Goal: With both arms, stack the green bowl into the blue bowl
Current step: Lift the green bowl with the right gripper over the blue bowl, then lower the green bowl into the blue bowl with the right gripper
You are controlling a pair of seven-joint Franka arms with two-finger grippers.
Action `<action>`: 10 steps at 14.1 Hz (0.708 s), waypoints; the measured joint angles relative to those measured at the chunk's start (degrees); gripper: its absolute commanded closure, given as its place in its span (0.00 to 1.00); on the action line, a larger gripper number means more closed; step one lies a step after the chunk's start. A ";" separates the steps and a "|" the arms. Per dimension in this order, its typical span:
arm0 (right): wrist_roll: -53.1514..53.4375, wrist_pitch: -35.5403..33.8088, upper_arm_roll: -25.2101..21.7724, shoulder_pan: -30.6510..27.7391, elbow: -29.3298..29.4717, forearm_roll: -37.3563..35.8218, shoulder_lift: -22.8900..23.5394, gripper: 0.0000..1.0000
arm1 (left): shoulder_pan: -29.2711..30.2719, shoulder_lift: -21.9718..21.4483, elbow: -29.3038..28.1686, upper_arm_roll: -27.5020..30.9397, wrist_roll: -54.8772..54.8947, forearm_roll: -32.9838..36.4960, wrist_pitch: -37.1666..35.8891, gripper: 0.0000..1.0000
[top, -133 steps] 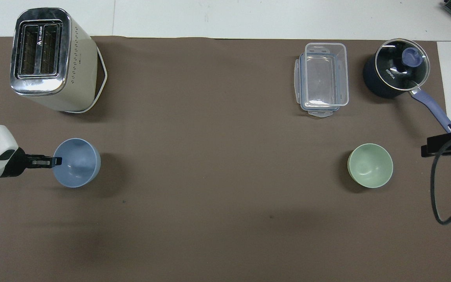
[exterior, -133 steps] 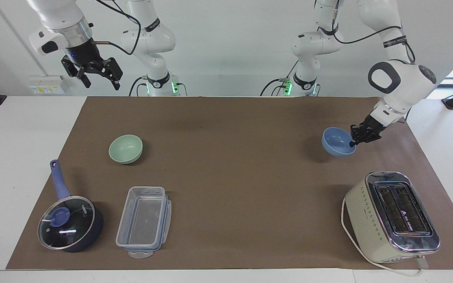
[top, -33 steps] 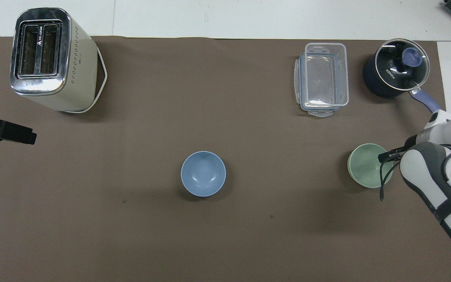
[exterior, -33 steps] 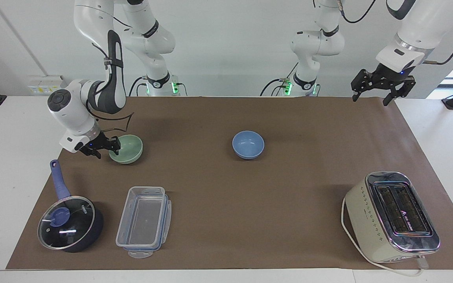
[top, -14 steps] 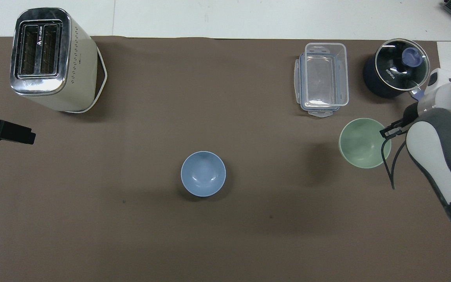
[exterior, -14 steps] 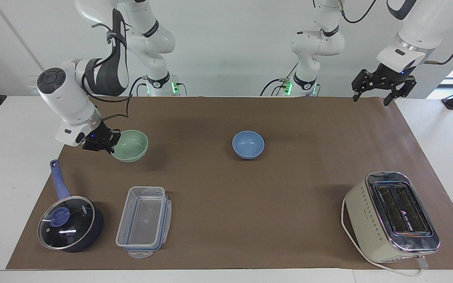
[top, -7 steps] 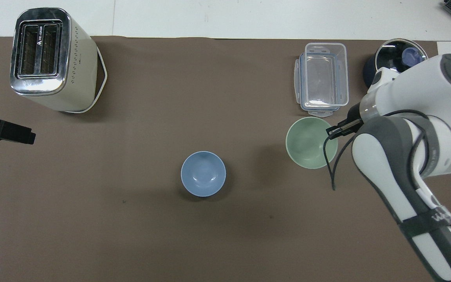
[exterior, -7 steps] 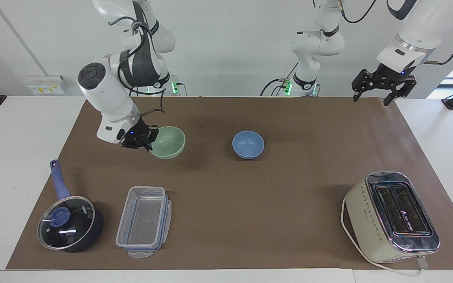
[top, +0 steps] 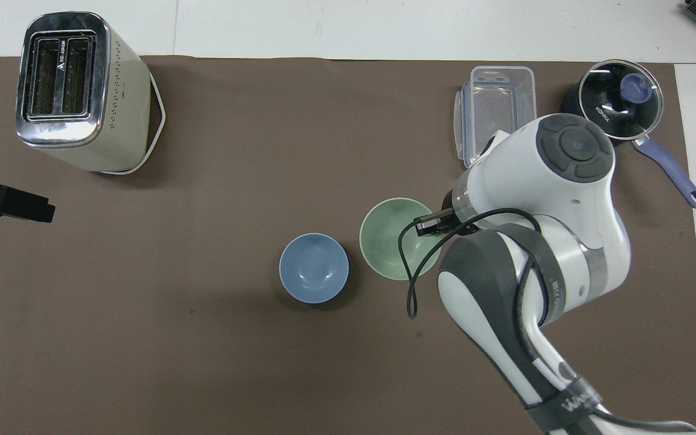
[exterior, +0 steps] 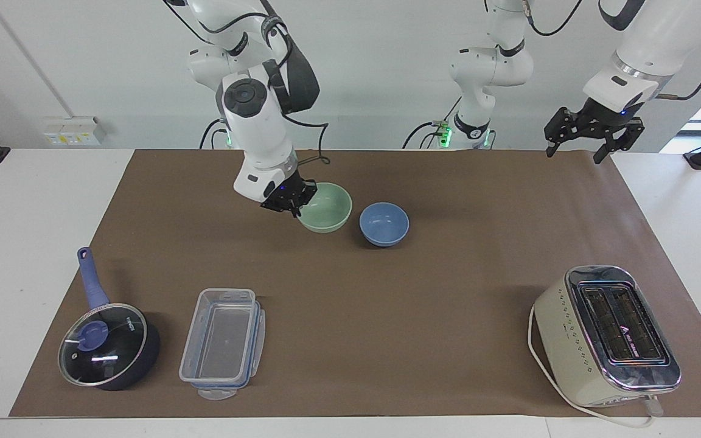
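Observation:
The blue bowl (exterior: 384, 224) stands upright on the brown mat near the table's middle; it also shows in the overhead view (top: 313, 267). My right gripper (exterior: 297, 205) is shut on the rim of the green bowl (exterior: 327, 208) and holds it in the air, just beside the blue bowl on the right arm's side. In the overhead view the green bowl (top: 389, 238) nearly touches the blue one, and the right gripper (top: 428, 225) sits at its rim. My left gripper (exterior: 590, 132) is open and empty, raised over the left arm's end of the table, waiting; its tip shows overhead (top: 22, 207).
A cream toaster (exterior: 607, 336) stands at the left arm's end, farther from the robots. A clear plastic box (exterior: 223, 340) and a dark blue lidded saucepan (exterior: 107, 342) stand at the right arm's end. The right arm's wrist partly covers the box overhead (top: 493, 109).
My right gripper has lifted the green bowl off the mat and carried it toward the table's middle, up beside the blue bowl. The left arm has put the blue bowl near the table's middle, let go and risen.

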 measured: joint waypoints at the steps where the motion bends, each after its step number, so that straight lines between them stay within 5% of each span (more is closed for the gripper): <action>1: 3.26 1.20 0.01 2.07 -0.01 0.01 0.19 1.00 | 0.00 0.00 0.00 0.00 0.00 0.00 0.00 0.00; 10: 18.66 6.83 0.01 11.45 3.45 -0.07 8.02 1.00 | 0.00 0.00 0.00 0.00 0.00 0.00 0.00 0.00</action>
